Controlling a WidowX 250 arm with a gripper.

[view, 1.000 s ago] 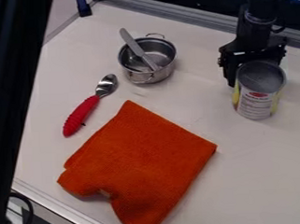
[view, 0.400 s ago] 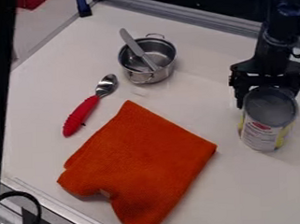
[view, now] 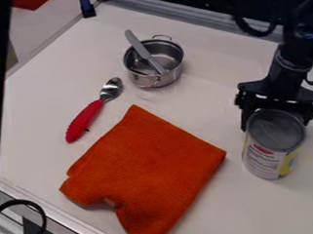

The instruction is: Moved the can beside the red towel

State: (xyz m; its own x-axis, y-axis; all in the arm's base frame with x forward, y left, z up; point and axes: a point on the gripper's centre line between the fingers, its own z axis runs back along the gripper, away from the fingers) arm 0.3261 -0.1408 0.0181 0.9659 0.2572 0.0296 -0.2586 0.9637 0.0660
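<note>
End effector grips can just right of red towel; placement likely in hand, next: seat upright, release, retract.

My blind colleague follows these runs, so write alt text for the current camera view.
A robot's black pincer grips a can beside a folded orange towel. Beyond are a red-handled spoon and a metal pot holding a knife.

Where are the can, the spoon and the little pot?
Can (view: 275, 135): camera view, on its side wall near the top.
Spoon (view: 84, 121): camera view, on its red handle.
Pot (view: 146, 81): camera view, on its outer wall.
</note>
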